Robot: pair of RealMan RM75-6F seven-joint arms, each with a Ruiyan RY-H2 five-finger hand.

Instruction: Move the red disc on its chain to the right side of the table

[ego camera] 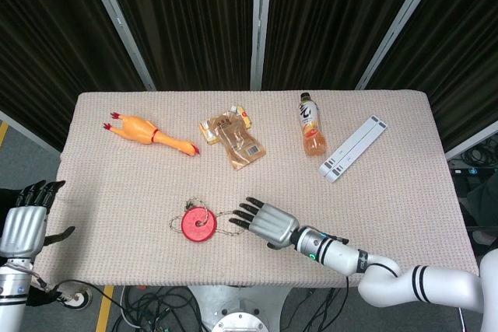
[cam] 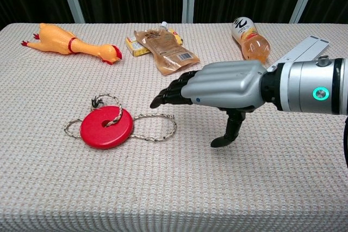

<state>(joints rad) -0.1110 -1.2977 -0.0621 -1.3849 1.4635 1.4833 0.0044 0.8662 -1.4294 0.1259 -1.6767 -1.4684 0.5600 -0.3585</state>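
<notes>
In the head view the red disc (ego camera: 198, 225), flat and round with a centre hole, lies on the woven beige surface (ego camera: 117, 184) with its braided chain (ego camera: 227, 223) looped to either side; the right robot hand (ego camera: 267, 221), silver with black fingers, is released, fingers spread just beside the disc above the chain loop, holding nothing. The left robot hand (ego camera: 25, 223) hangs off the surface's edge, far from the disc, fingers apart and empty. Beyond the disc lie an orange rubber chicken (ego camera: 150, 134), a crinkled brown pouch (ego camera: 236, 141), a bottle (ego camera: 310, 124) holding orange liquid, and a flat white bar (ego camera: 352, 148). In the chest view the disc (cam: 106, 127) rests flat, the chain (cam: 156, 127) curling under the right robot hand (cam: 223, 88), whose fingertips (cam: 159, 101) hover over the loop, thumb pointing down just clear of the surface (cam: 174, 188)
</notes>
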